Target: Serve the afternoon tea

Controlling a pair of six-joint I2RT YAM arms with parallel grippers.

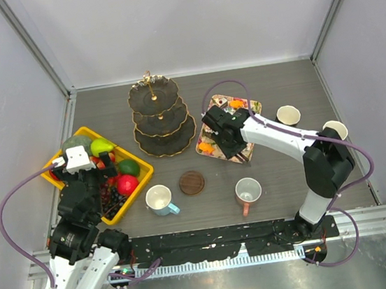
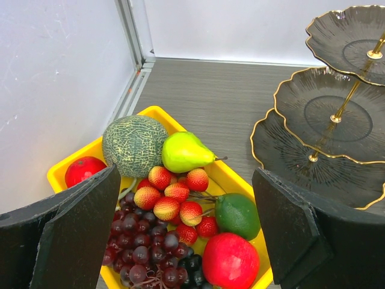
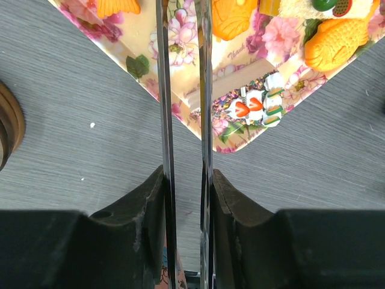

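Note:
The dark three-tier stand with a gold handle stands at the back centre and also shows in the left wrist view. A floral tray to its right holds orange pastries and a cake slice. My right gripper hovers over the tray's near corner, shut on metal tongs whose two blades point over the tray. My right gripper clamps both blades. A white mug, a pinkish mug and two pale mugs stand on the table. My left gripper is open and empty.
A yellow crate of fruit and vegetables sits at the left, directly below my left gripper. A round brown coaster lies between the white mug and the tray. Grey walls close in the table on three sides.

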